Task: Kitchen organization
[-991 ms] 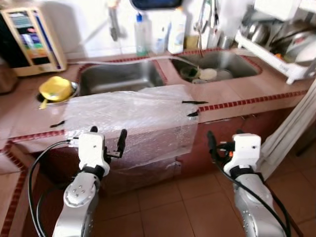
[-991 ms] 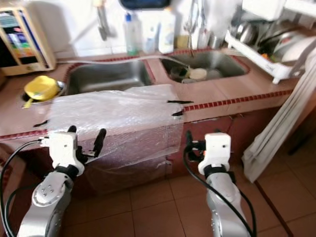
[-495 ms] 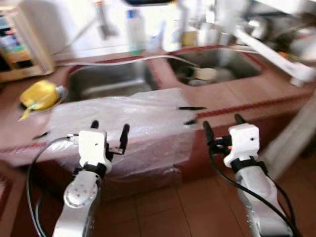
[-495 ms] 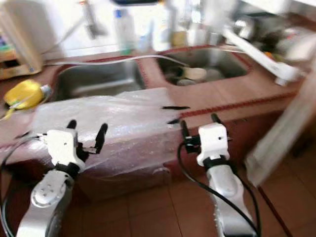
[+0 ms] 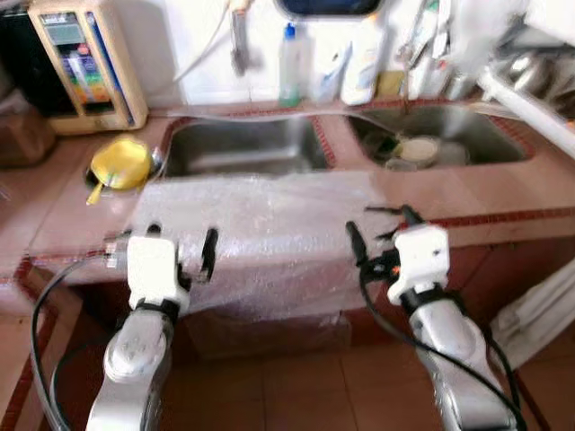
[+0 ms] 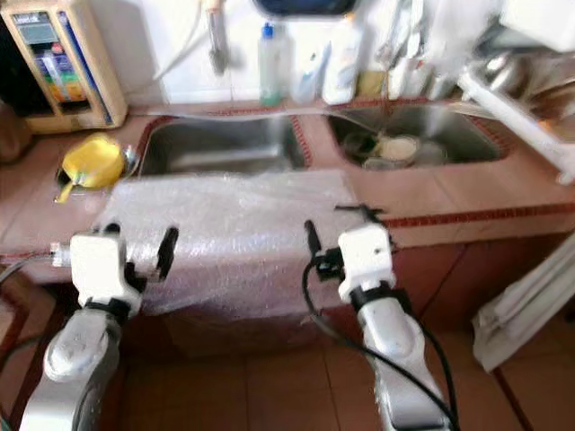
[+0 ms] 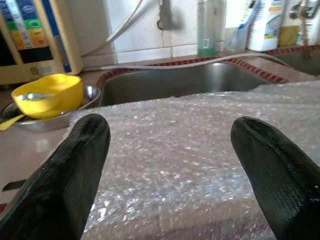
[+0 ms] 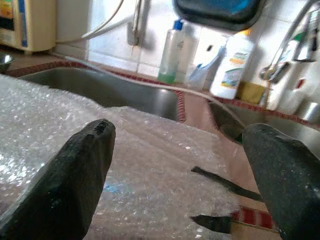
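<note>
Bubble wrap sheet (image 5: 260,233): draped over worktop (image 5: 503,193) near edge, taped down. Your left hand (image 5: 178,254), right hand (image 5: 380,235): fingers spread, empty, level with sheet's two ends.

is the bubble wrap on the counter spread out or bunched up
Spread out: the bubble wrap lies flat over the counter, its front edge hanging over the cabinet.

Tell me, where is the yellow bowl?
The yellow bowl sits on the counter to the robot's left, just left of the empty left sink, in front of the beige appliance.
</note>
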`<state>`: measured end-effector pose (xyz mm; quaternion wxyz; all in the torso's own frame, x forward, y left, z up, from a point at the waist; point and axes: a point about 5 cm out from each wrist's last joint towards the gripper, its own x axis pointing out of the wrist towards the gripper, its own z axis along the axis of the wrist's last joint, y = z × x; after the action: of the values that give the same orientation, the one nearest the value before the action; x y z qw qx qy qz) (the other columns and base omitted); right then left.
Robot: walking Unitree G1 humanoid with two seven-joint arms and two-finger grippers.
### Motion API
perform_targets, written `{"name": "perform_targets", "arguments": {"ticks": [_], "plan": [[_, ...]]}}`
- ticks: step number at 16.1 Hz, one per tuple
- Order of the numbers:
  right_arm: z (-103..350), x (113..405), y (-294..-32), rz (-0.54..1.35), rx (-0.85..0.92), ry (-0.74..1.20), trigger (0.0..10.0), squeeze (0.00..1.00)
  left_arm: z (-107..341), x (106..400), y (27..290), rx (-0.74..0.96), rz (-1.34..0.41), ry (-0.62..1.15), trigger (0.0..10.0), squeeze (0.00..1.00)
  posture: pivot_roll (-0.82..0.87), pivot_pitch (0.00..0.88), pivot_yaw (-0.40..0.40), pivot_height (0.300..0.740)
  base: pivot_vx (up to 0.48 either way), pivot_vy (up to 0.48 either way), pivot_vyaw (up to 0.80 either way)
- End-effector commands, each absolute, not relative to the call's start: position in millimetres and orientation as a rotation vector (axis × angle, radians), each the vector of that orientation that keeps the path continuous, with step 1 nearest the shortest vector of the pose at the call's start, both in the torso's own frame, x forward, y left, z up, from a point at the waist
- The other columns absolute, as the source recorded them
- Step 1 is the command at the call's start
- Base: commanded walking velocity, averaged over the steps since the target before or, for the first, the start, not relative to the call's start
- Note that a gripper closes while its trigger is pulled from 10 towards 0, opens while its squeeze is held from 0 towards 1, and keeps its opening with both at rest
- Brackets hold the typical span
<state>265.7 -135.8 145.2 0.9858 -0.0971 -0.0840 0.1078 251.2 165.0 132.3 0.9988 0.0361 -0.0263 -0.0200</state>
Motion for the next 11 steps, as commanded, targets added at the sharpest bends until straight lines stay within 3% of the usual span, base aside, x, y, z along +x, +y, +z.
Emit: {"name": "perform_targets", "arguments": {"ticks": [1, 11], "plan": [[148.9, 264.9, -134.4, 0.225, -0.196, -0.185, 10.0, 0.0, 133.8, 250.2, 166.9, 0.081, -0.025, -0.052, 10.0, 0.0, -0.02, 0.0, 0.047, 0.74, 0.0, 0.0, 0.43], [146.2, 266.2, -133.9, 0.223, -0.19, -0.183, 10.0, 0.0, 138.5, 255.8, 166.9, 0.099, -0.015, -0.066, 10.0, 0.0, -0.01, 0.0, 0.045, 0.74, 0.0, 0.0, 0.52]]}}
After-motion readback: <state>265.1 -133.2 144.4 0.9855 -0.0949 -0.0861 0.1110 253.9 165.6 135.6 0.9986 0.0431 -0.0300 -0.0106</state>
